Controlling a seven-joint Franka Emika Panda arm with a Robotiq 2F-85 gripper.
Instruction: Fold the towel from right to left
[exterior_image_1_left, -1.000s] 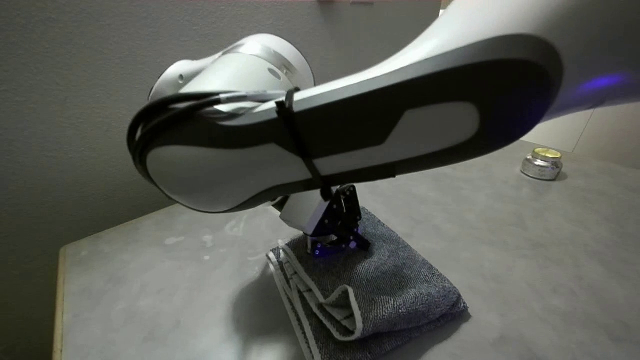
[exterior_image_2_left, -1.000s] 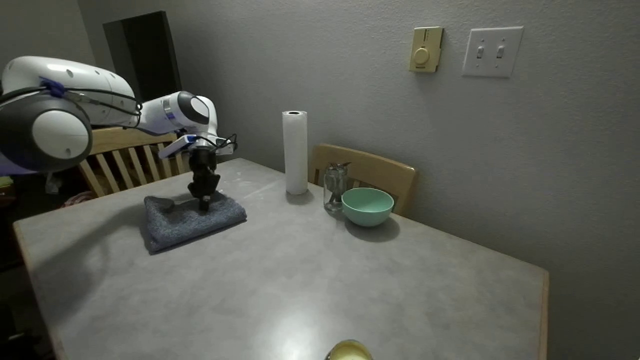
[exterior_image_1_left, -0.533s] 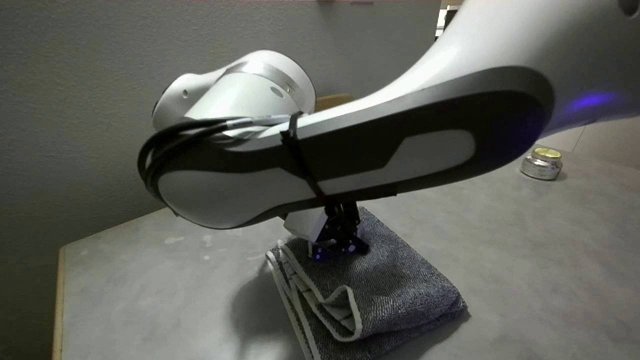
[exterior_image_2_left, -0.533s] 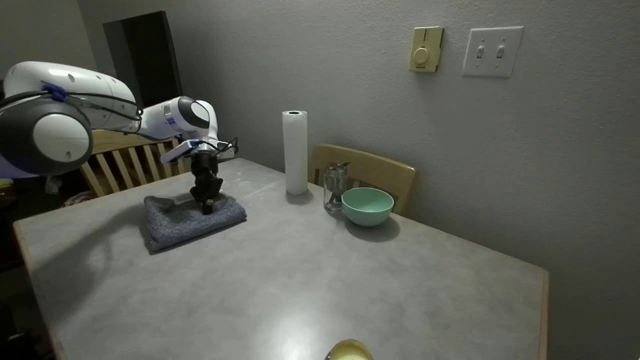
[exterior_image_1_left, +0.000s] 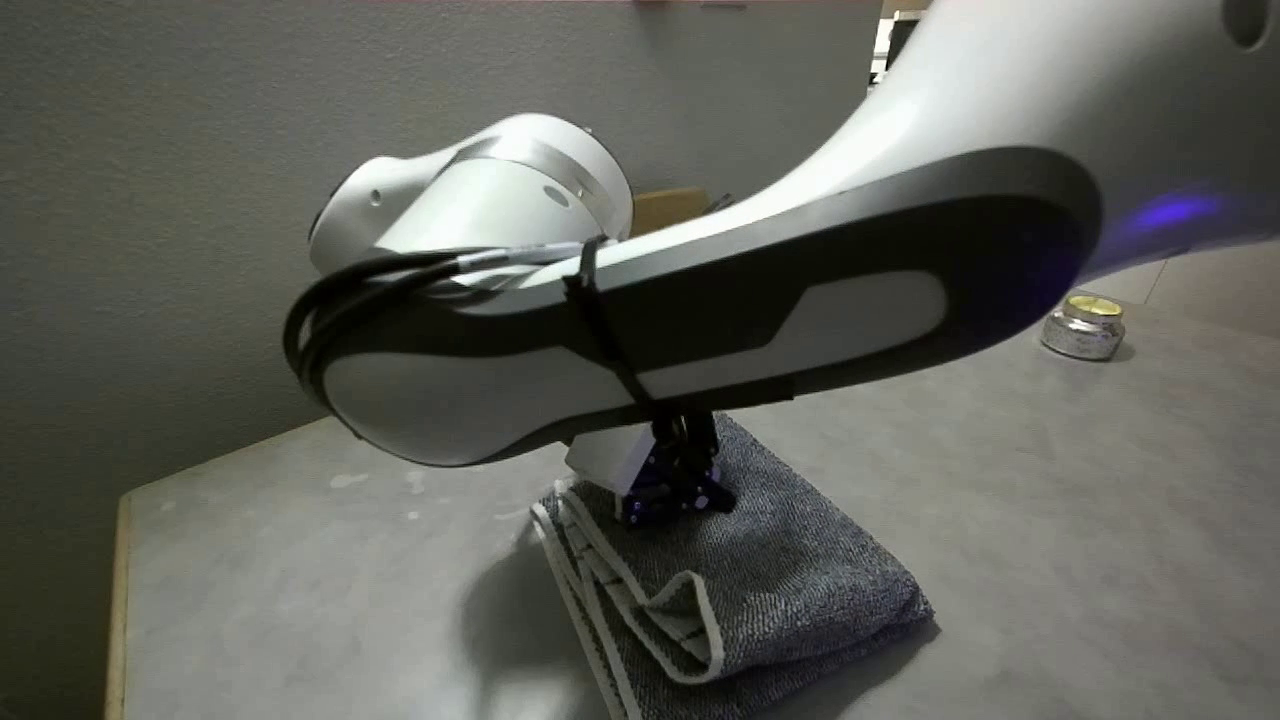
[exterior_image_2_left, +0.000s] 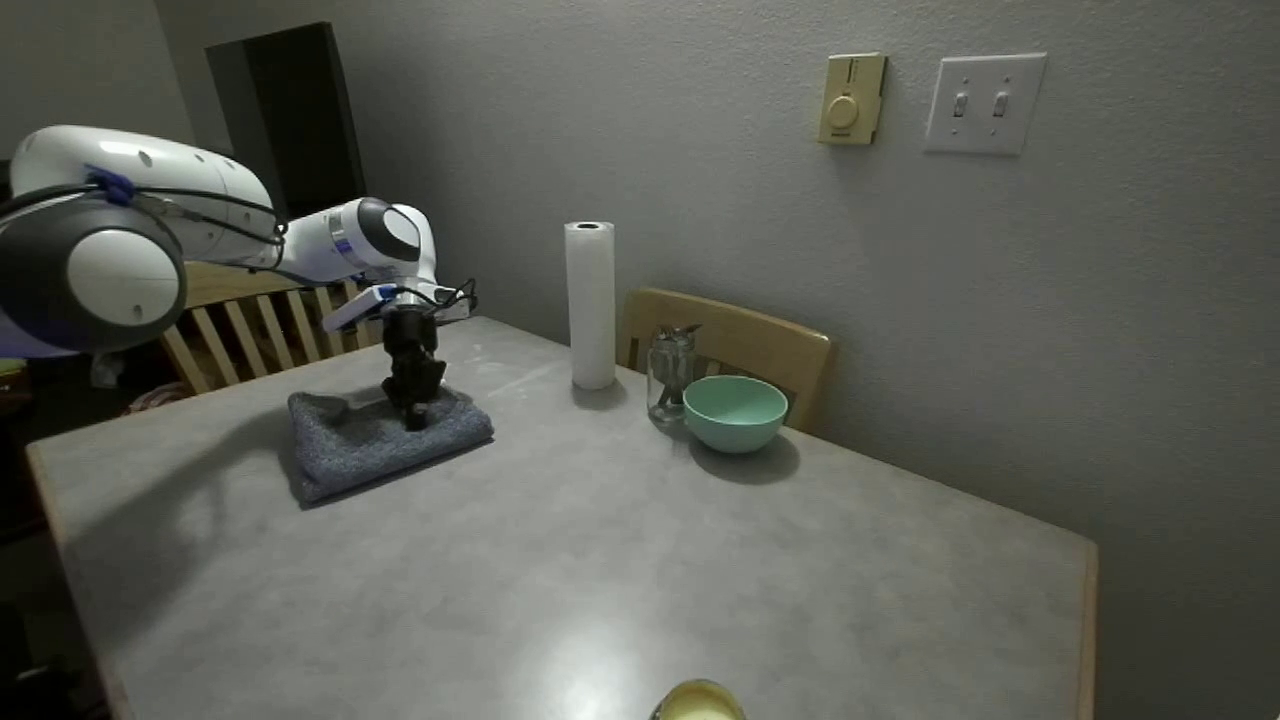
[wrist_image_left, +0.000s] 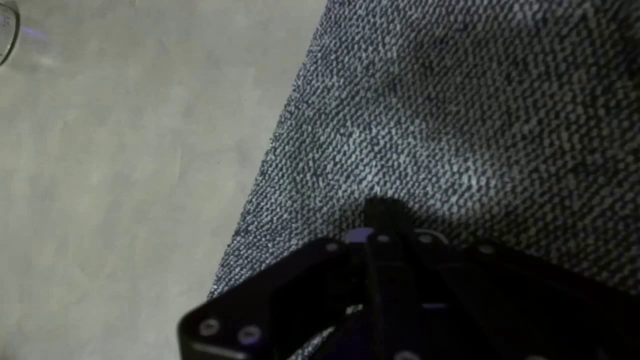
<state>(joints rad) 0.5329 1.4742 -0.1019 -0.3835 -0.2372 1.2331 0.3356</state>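
Note:
The dark grey towel (exterior_image_1_left: 800, 570) lies folded in a thick stack on the table, also in the other viewpoint as a bluish-grey bundle (exterior_image_2_left: 375, 455). Its striped, white-edged borders are gathered on one side, with a loose curled flap there. My gripper (exterior_image_2_left: 414, 418) points down onto the towel's top layer. In the wrist view the gripper (wrist_image_left: 387, 207) is shut, its fingertips together and pressed against the cloth (wrist_image_left: 425, 125), which dips slightly around them. No fabric shows pinched between the fingers. The arm hides part of the towel's far side in an exterior view.
A white paper towel roll (exterior_image_2_left: 591, 305), a glass jar of utensils (exterior_image_2_left: 669, 375) and a green bowl (exterior_image_2_left: 735, 413) stand along the wall side. A silvery jar (exterior_image_1_left: 1083, 328) sits farther off on the table (exterior_image_2_left: 600, 560). Wooden chairs (exterior_image_2_left: 270, 310) border the table.
The arm has come down over the past second, quickly at first and then only slightly, bringing the shut gripper lower onto the towel. The towel's folds look the same.

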